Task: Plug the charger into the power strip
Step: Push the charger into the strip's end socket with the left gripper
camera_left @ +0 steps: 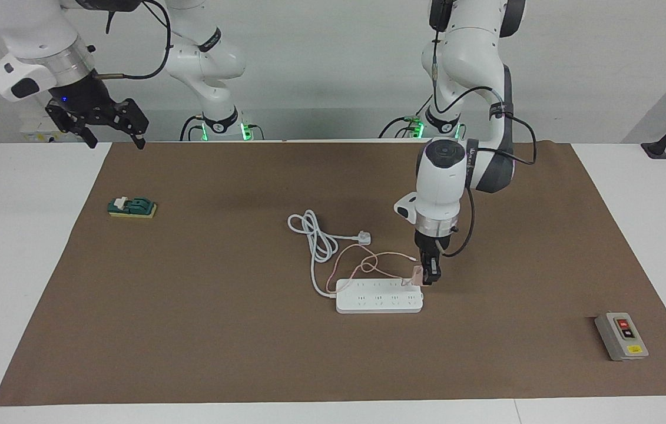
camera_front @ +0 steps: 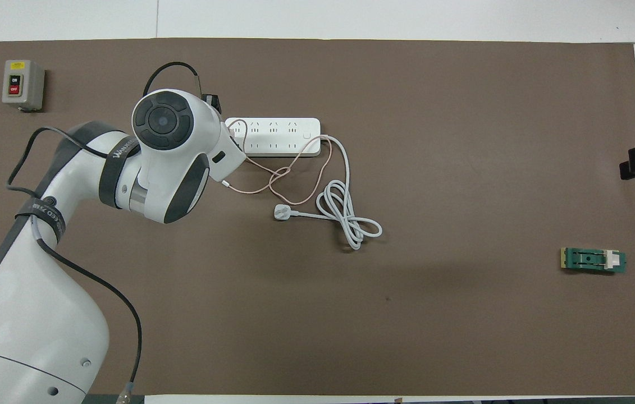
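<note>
The power strip (camera_left: 378,296) lies flat mid-table, and it also shows in the overhead view (camera_front: 278,136). My left gripper (camera_left: 430,274) points down at the strip's end toward the left arm's end of the table. It is shut on the pale pink charger (camera_left: 418,274), which sits at the strip's upper edge. I cannot tell whether its prongs are in a socket. The charger's thin pink cable (camera_front: 283,179) loops over the mat nearer to the robots. In the overhead view the left wrist hides the charger. My right gripper (camera_left: 115,132) is moving, open and raised, by the middle of the mat's side edge.
The strip's thick white cord ends in a white three-pin plug (camera_left: 364,238) nearer to the robots. A grey box with red and black buttons (camera_left: 621,335) stands toward the left arm's end. A green block (camera_left: 132,207) lies toward the right arm's end.
</note>
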You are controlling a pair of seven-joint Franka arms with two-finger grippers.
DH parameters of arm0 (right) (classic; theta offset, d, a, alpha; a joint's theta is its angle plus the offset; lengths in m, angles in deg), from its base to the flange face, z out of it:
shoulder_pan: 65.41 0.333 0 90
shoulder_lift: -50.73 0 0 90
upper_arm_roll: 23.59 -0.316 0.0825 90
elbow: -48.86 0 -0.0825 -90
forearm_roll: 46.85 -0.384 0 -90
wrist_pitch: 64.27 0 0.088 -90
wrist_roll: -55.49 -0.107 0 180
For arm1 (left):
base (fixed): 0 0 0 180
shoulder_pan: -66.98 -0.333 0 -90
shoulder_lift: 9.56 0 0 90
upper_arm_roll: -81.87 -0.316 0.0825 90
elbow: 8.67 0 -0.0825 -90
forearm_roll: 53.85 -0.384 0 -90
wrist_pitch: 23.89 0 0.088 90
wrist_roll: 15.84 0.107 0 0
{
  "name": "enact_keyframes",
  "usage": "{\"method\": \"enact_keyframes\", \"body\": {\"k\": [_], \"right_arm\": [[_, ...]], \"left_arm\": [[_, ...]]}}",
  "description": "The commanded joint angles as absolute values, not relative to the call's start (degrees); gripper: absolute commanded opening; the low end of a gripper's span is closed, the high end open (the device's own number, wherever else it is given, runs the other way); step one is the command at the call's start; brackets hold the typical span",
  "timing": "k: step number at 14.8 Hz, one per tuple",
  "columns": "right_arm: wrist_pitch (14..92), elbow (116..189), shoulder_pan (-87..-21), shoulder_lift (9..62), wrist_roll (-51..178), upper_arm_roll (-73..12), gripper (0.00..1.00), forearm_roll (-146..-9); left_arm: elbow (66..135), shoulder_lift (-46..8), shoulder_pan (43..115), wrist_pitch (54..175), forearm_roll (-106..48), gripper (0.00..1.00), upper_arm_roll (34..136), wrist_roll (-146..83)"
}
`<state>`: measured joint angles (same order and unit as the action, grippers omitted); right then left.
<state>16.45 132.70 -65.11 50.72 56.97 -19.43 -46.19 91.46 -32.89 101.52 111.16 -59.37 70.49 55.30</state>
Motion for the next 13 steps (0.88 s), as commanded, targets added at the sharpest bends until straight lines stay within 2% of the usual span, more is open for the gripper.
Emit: {"method": "enact_keyframes", "body": {"k": [1,13], "right_arm": [[18.52,138.94,-65.85,53.89,58.74,-20.34,1.00,-44.56],[20.64,139.92,-65.85,54.07,60.41,-21.13,1.00,-42.89]], "left_arm": [[93.81,-31.79,102.93,110.67,-59.83,0.00,69.92,53.08],[92.93,-33.90,103.45,112.42,-59.65,0.00,69.83,49.91]]}}
